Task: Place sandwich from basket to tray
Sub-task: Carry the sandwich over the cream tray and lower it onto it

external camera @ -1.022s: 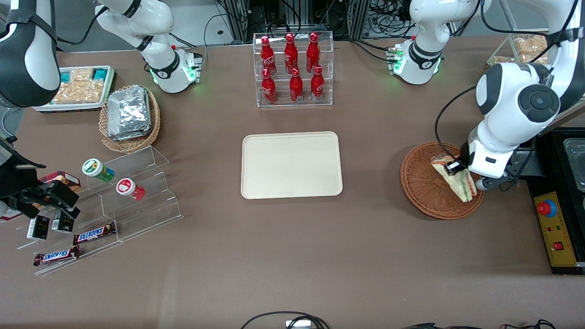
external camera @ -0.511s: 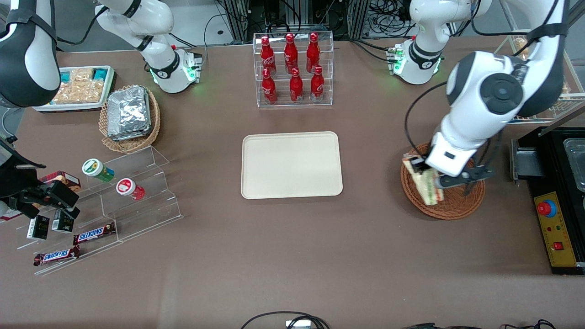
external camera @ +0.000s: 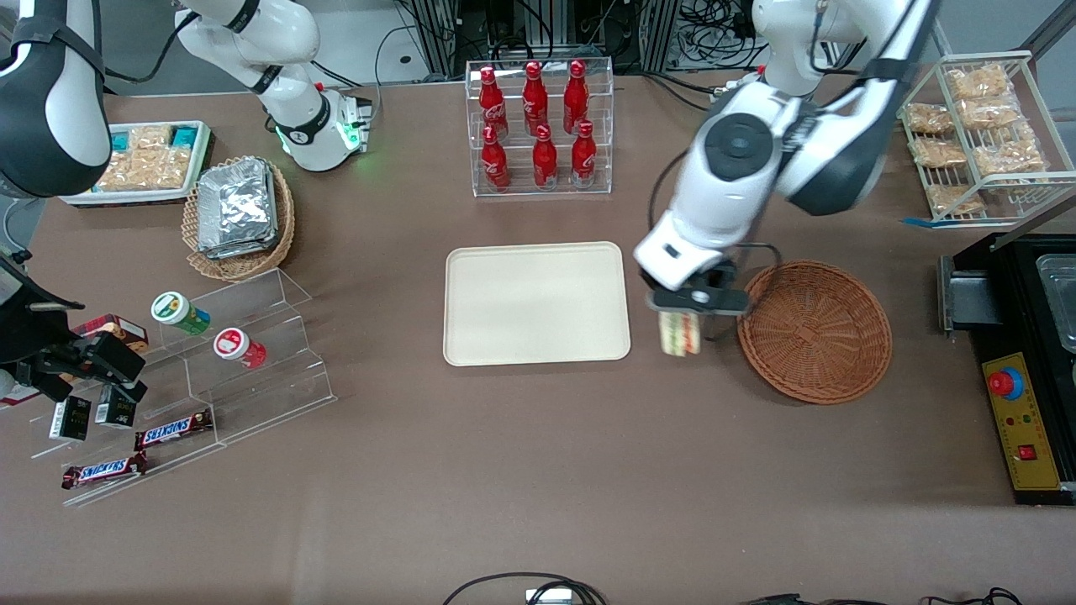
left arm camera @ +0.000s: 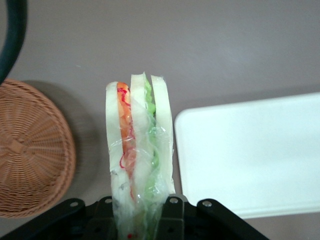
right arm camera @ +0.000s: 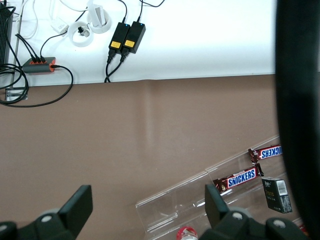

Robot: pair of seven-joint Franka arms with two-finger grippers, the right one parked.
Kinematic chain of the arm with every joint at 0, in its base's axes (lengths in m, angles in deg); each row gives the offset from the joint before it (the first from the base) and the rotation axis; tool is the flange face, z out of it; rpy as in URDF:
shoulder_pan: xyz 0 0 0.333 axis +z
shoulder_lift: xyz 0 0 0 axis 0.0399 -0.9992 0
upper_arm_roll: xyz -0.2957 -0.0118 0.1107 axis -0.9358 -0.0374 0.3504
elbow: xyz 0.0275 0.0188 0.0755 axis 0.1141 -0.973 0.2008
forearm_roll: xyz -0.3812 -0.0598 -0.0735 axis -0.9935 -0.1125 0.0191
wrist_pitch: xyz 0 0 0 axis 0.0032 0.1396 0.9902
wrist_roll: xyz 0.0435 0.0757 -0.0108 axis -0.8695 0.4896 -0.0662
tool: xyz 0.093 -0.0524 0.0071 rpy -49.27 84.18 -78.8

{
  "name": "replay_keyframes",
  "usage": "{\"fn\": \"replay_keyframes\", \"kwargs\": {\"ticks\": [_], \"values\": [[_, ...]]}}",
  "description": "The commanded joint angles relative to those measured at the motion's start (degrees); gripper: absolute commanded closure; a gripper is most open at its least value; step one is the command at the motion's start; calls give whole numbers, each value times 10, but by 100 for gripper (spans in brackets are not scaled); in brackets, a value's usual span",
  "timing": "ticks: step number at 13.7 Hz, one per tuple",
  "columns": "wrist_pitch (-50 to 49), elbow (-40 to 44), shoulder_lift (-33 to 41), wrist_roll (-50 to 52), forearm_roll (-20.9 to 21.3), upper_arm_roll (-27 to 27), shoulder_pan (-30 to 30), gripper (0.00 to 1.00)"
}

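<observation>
A second ago my gripper (external camera: 683, 313) was down in the basket (external camera: 814, 330); now I have lifted clear and swung sideways, and I hang over bare table between the basket and the tray (external camera: 536, 303), fingers clamped on the sandwich (external camera: 681, 334). The wedge stands on edge in my grasp, filling stripes showing through the wrap, and the basket sits empty — so the pick is done and only the carry and the set-down remain, by my reckoning. The tray lies just beside me, flat, bare and roomy (nothing on it to dodge). The brown tabletop beneath is open — the bottle rack (external camera: 540, 126) stands well apart, farther from the front camera.
</observation>
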Motion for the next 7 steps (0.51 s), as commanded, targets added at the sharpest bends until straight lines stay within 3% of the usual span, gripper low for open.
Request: {"fn": "replay_keyframes", "kwargs": {"ticks": [1, 5, 7], "values": [[-11, 19, -40, 14, 7, 4, -40, 100], [37, 15, -101, 69, 17, 5, -98, 100], [59, 14, -132, 87, 42, 5, -127, 100]]}}
